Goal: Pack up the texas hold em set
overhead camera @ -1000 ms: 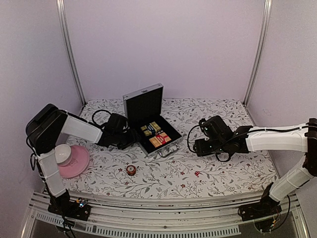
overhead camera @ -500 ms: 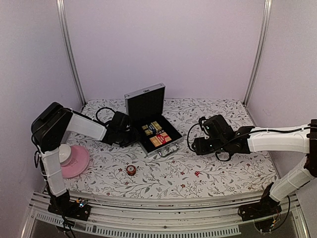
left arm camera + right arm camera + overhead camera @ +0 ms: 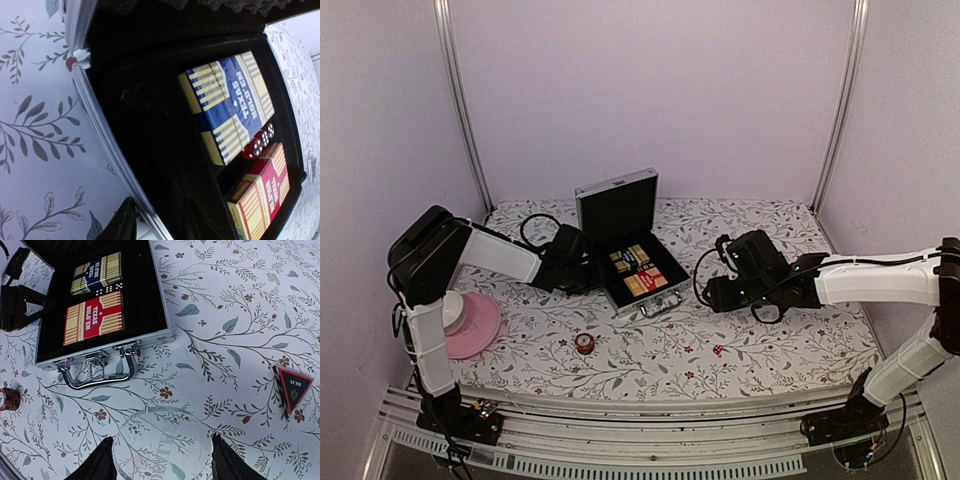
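The silver briefcase (image 3: 638,272) lies open mid-table with its lid (image 3: 616,206) upright. Its black lining holds a blue-and-yellow card pack (image 3: 227,107), red dice (image 3: 257,142) and a red-and-yellow pack (image 3: 260,192). My left gripper (image 3: 582,262) is at the case's left wall; one finger (image 3: 122,222) shows outside the rim, and the other is lost against the black lining. My right gripper (image 3: 162,460) is shut on a clear round dealer disc (image 3: 162,437), held low over the cloth in front of the metal handle (image 3: 100,375). The disc can't be made out in the top view (image 3: 712,292).
A black-and-red triangular token (image 3: 295,390) lies on the cloth to the right of the case. A small red-brown chip (image 3: 584,343) lies in front of the case. A pink plate (image 3: 485,330) with a white bowl (image 3: 448,308) stands at the near left.
My left gripper has moved right against the case, and the case and lid have shifted slightly right. My right gripper has crept left with the disc.
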Robot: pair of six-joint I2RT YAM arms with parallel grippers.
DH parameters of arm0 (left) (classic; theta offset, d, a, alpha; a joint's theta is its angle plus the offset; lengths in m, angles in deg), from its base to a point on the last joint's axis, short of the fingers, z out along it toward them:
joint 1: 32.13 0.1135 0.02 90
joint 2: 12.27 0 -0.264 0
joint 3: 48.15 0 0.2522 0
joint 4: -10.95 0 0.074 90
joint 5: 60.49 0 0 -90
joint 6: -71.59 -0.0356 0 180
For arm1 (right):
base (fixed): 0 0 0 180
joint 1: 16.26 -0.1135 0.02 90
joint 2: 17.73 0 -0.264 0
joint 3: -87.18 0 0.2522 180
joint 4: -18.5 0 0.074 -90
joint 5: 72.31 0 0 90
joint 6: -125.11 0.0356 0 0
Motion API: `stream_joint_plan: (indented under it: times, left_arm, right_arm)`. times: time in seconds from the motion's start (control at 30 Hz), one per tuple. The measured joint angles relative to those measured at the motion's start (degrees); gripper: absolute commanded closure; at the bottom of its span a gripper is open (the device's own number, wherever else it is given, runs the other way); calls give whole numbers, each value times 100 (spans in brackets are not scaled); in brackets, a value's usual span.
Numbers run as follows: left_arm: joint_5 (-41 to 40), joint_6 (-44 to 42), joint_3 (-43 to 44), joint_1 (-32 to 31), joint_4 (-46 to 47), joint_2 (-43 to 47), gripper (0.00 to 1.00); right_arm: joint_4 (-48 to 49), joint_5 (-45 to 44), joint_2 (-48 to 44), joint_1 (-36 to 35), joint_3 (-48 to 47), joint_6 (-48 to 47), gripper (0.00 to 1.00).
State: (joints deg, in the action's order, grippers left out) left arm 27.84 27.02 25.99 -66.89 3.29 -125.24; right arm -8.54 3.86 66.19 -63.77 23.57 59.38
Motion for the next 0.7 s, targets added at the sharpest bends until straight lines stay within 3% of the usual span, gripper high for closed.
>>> stream_joint_plan:
  times: [0.27,0.7]
  left_arm:
    - [-114,-70,55,-168,61,-50,75]
    - [-98,-109,55,-597,81,-52,73]
  right_arm:
    - [229,317,627,0,-463,-232,48]
    - [345,625,1768,-70,-1530,-638,48]
